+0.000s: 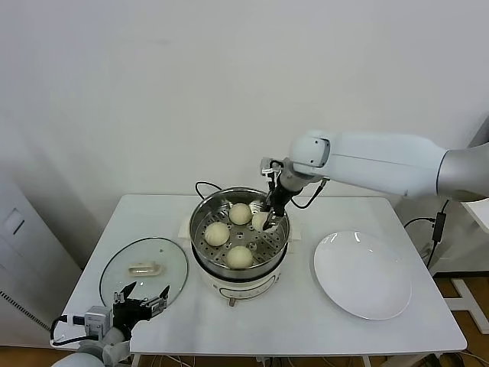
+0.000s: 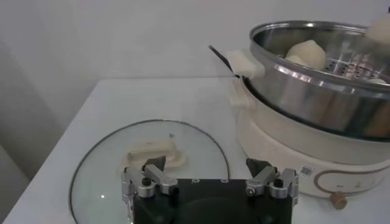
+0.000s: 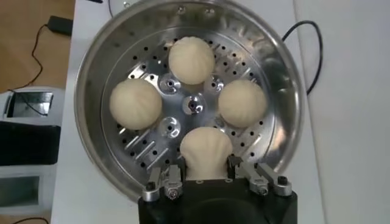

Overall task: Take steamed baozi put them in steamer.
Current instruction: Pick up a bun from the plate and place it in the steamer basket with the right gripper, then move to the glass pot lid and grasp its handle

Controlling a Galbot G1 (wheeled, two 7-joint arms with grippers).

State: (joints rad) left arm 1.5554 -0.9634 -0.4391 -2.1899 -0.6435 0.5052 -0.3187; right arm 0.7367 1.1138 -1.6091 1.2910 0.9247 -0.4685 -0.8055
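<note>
The steel steamer [image 1: 200,222] sits on its cream-white pot base in the middle of the table. Three baozi [image 1: 240,213] [image 1: 217,233] [image 1: 240,257] lie on its perforated bottom. My right gripper [image 1: 267,217] reaches down inside the basket at its right side, shut on the fourth baozi [image 1: 260,222]. In the right wrist view the gripper [image 3: 207,165] pinches that baozi [image 3: 206,149] between its fingers, low over the basket floor. The other three baozi [image 3: 191,59] [image 3: 135,103] [image 3: 242,103] ring the centre of the steamer [image 3: 91,73]. My left gripper [image 1: 142,297] is open and empty at the table's front left.
The white plate [image 1: 363,275] lies bare at the right of the steamer. The glass lid [image 1: 144,269] with a cream handle lies flat at the front left, just beyond the left gripper [image 2: 207,167]. A black cord runs behind the pot.
</note>
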